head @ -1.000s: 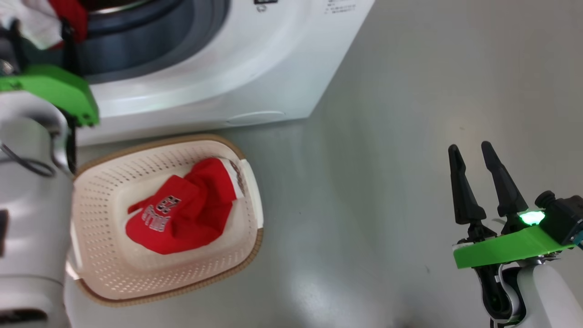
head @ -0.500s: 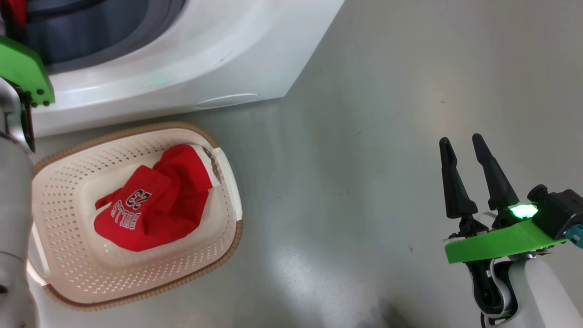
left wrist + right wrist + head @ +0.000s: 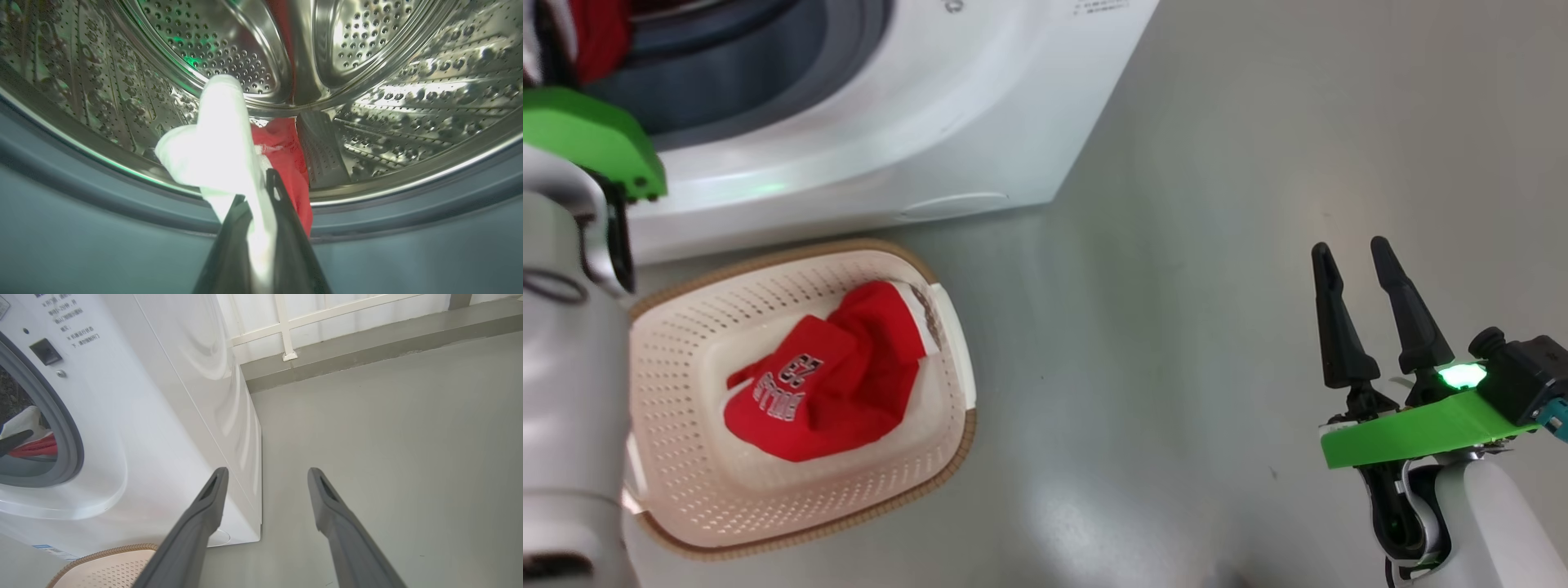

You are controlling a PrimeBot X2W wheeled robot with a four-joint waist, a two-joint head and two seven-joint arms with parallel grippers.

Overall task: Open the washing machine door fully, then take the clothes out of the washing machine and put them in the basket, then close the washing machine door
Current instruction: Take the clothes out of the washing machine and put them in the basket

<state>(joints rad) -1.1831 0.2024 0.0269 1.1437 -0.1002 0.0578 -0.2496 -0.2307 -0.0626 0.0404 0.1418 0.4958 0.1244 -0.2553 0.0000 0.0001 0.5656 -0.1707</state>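
The white washing machine (image 3: 890, 139) stands at the upper left with its mouth open; its door is out of view. In the left wrist view my left gripper (image 3: 255, 185) is shut on a white and red garment (image 3: 220, 134) of the clothes, at the lip of the steel drum (image 3: 367, 61). Its red part (image 3: 286, 151) trails back into the drum. A red jersey (image 3: 825, 384) with white lettering lies in the cream basket (image 3: 678, 457) on the floor before the machine. My right gripper (image 3: 1351, 246) hangs open and empty over bare floor, far right.
The grey rubber gasket (image 3: 81, 212) rings the drum mouth below the held garment. My left forearm (image 3: 572, 392) stands beside the basket's left side. Grey floor (image 3: 1176, 327) stretches right of the machine. A low ledge and white railing (image 3: 286, 343) run behind.
The head camera has shifted, so the whole picture moved. My left gripper has closed on the white and red garment at the drum mouth. The right gripper has stayed open.
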